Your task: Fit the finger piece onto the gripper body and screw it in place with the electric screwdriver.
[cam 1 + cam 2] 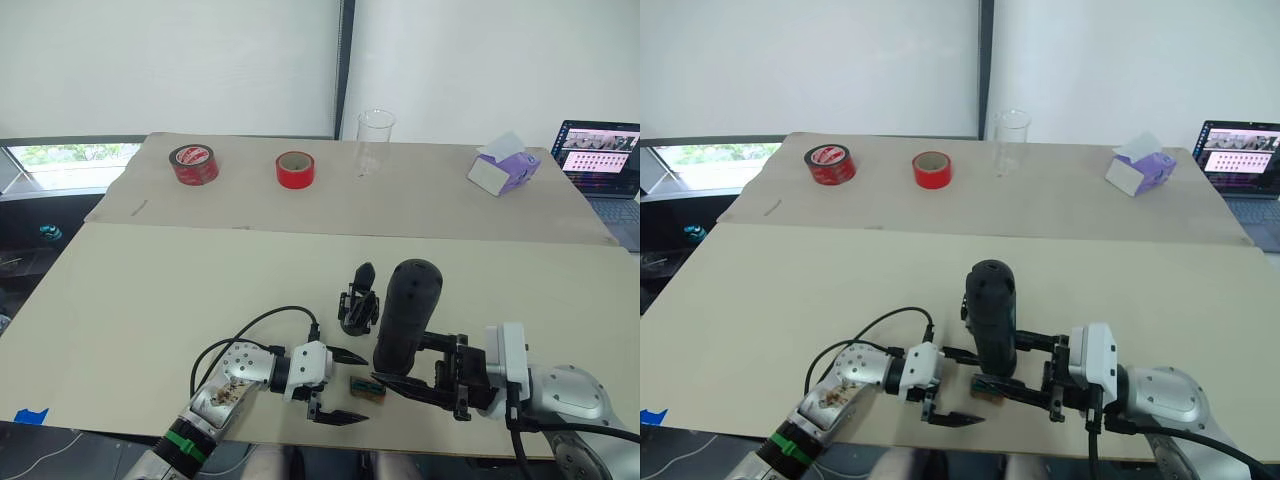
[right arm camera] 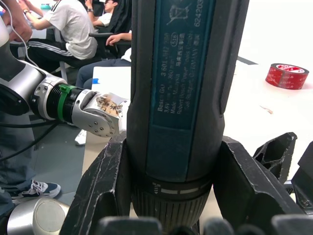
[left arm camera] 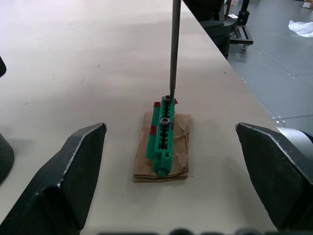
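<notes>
Upright at lower centre of the head view, the electric screwdriver (image 1: pixel 405 312) is clamped in the right gripper (image 1: pixel 425 372), its bit seemingly touching a green holder (image 3: pixel 163 138). Left gripper (image 1: pixel 335 385) gapes empty. Gripper body (image 1: pixel 358 300) stands just beside.

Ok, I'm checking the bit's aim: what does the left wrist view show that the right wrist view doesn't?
Left wrist: the screwdriver bit's tip at a screw in the green holder, inside the open left gripper. Right wrist: the tool's body clamped in the right gripper, red tape, seated people. Shared: the screwdriver and table.
</notes>
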### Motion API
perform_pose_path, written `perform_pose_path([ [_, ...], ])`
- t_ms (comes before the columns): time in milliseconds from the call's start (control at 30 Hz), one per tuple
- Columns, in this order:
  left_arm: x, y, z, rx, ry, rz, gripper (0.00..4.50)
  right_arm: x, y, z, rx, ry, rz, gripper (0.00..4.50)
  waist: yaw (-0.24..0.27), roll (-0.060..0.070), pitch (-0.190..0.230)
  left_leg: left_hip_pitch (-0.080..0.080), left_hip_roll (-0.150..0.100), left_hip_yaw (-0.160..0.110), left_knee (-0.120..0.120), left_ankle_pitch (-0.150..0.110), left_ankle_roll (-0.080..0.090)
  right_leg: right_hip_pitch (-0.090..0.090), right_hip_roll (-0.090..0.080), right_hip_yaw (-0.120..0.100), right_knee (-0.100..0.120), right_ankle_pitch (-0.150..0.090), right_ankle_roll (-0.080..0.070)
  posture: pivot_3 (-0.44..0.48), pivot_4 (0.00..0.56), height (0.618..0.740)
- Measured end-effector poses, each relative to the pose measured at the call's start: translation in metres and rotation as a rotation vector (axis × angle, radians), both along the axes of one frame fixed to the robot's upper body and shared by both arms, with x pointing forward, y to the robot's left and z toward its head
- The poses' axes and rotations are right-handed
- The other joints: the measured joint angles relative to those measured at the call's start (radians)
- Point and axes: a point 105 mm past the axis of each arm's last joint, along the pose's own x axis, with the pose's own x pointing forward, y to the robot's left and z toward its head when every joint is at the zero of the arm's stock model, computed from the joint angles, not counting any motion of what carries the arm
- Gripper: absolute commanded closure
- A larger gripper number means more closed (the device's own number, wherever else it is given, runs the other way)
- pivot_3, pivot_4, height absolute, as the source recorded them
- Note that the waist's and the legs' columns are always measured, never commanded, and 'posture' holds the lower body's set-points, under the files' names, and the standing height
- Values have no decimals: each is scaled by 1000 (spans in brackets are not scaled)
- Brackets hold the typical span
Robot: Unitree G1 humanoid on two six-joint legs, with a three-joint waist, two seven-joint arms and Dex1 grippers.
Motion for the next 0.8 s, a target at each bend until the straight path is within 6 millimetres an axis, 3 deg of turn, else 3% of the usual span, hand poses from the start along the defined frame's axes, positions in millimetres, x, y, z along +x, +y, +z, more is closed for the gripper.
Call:
perform_pose_path([
  [800,0,0,0,-1,0,0,0,0,-1,1,-12,0,8,2594,0,0,0,0,0,0,0,0,0,0,-1,0,0,0,0,0,150,740],
])
